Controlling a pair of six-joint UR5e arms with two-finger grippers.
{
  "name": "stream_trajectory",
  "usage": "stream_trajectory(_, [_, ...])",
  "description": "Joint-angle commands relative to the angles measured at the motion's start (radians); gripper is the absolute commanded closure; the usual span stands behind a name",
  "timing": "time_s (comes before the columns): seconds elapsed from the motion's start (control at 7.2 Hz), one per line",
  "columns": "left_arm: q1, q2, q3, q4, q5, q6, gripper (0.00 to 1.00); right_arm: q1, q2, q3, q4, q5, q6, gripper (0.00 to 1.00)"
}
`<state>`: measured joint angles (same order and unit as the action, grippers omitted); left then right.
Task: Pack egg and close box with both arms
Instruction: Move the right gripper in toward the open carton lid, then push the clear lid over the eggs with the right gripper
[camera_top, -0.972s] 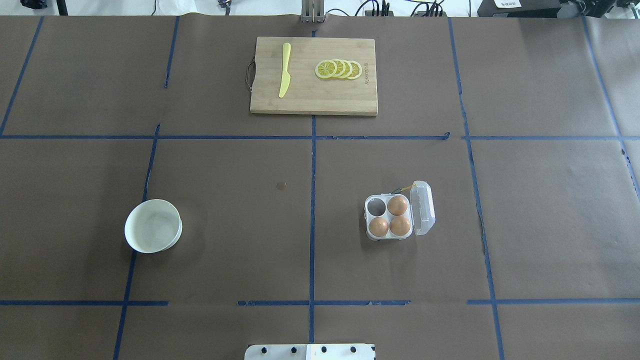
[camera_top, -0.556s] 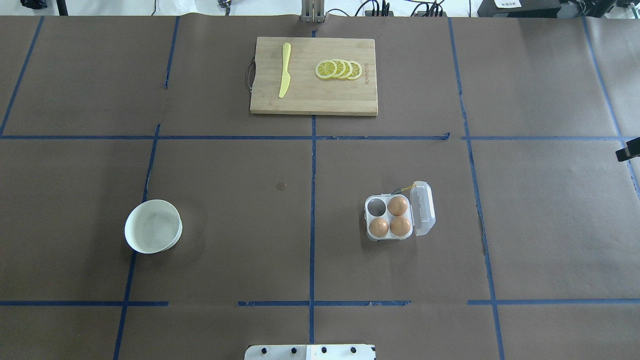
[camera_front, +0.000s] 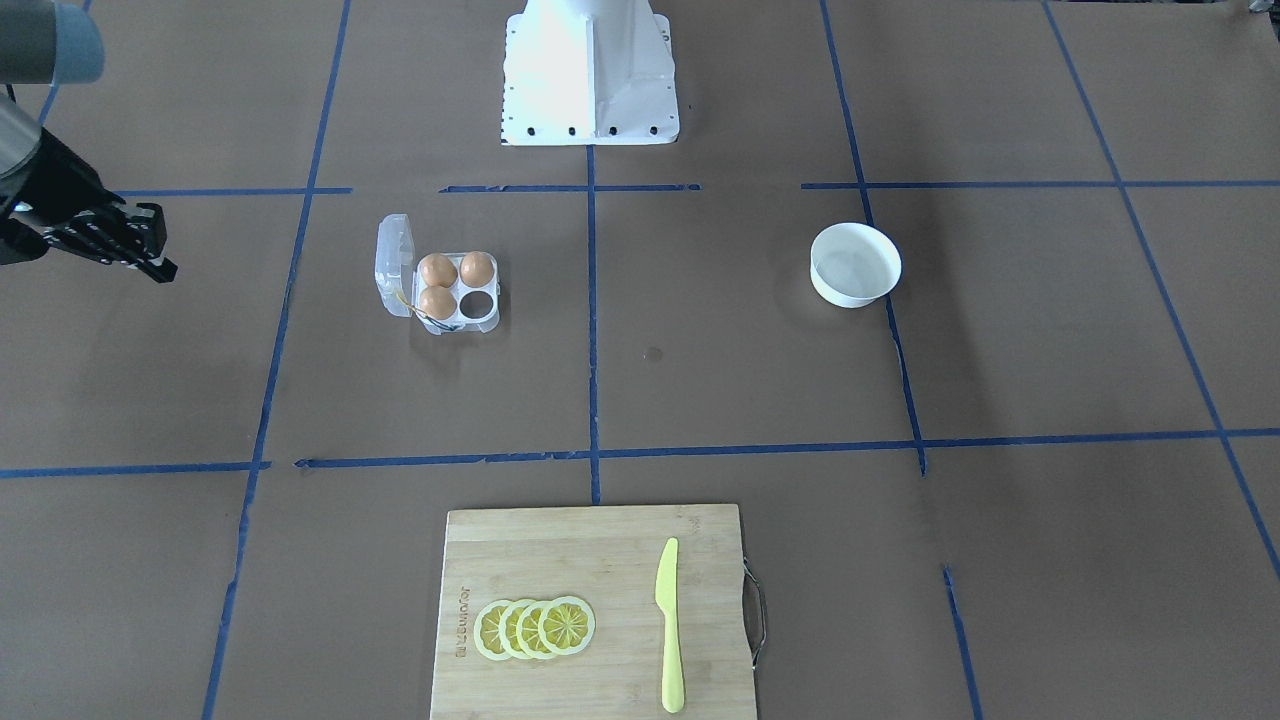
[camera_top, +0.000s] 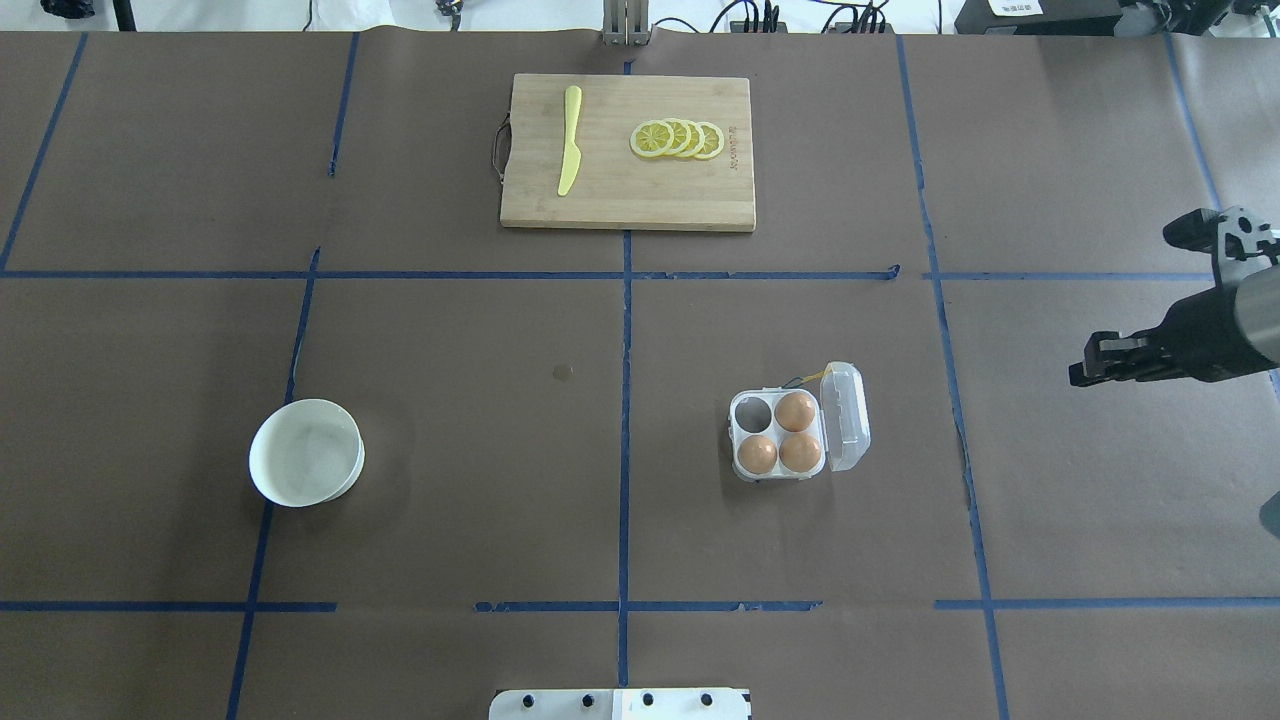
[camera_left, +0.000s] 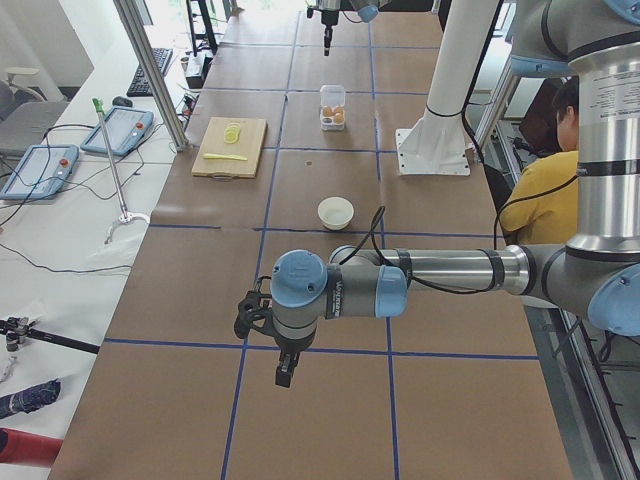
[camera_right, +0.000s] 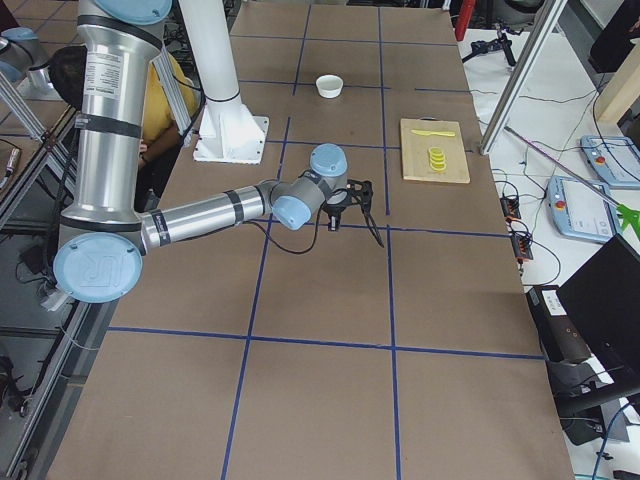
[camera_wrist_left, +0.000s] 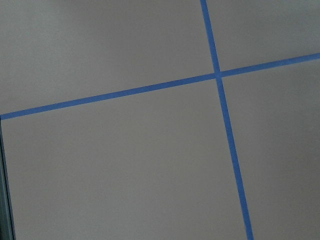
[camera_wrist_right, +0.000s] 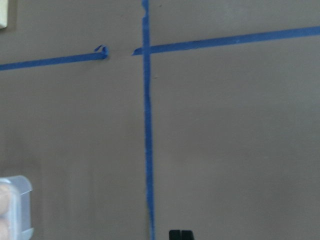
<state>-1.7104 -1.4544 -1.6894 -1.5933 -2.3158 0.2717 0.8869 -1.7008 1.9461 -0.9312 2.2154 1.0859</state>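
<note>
The box (camera_top: 779, 434), a clear four-cell carton, stands right of the table's middle with its lid (camera_top: 846, 416) swung open to the right. Three brown eggs (camera_top: 796, 410) sit in it, and the far-left cell (camera_top: 752, 412) is empty. It also shows in the front view (camera_front: 452, 296). My right gripper (camera_top: 1078, 374) hangs well to the right of the box, apart from it, with its fingers together and empty; it also shows in the front view (camera_front: 164, 270). My left gripper (camera_left: 283, 376) shows only in the left side view, empty, and I cannot tell whether it is open or closed.
A white bowl (camera_top: 305, 466) that looks empty stands at the near left. A wooden cutting board (camera_top: 628, 152) with a yellow knife (camera_top: 569, 140) and lemon slices (camera_top: 678, 139) lies at the far middle. The robot base plate (camera_top: 620, 704) is at the near edge.
My right arm has come in from the right edge of the overhead view and moved left toward the box. The box, eggs and bowl have not moved.
</note>
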Motion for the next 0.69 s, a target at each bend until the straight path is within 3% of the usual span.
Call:
stream_trajectory(0.0, [0.0,-0.001,-0.001,0.0,-0.001,0.001,0.0,-0.152,0.089,-0.002,0.107,-0.1,0.212,1.0])
stream_trajectory(0.28, [0.0,-0.004,-0.003,0.0,-0.001,0.001,0.0,-0.314,0.23,-0.022,0.107,-0.285,0.349,1.0])
stream_trajectory(0.56, [0.002,-0.006,-0.001,0.0,-0.001,0.001,0.0,-0.361,0.286,-0.027,0.1,-0.33,0.364,1.0])
